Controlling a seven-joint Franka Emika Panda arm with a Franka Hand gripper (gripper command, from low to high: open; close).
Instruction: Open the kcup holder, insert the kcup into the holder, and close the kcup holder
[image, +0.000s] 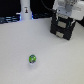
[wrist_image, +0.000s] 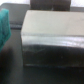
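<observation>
— Where's the kcup (image: 33, 59)?
— On the white table (image: 15, 50), well apart from the gripper (image: 66, 15), which hangs over the black kcup holder (image: 62, 27)
— Jaws?
— Blurred; can't tell whether they're apart or together

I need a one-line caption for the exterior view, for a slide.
The gripper is at the black kcup holder while the green kcup lies apart on the white table.
</observation>
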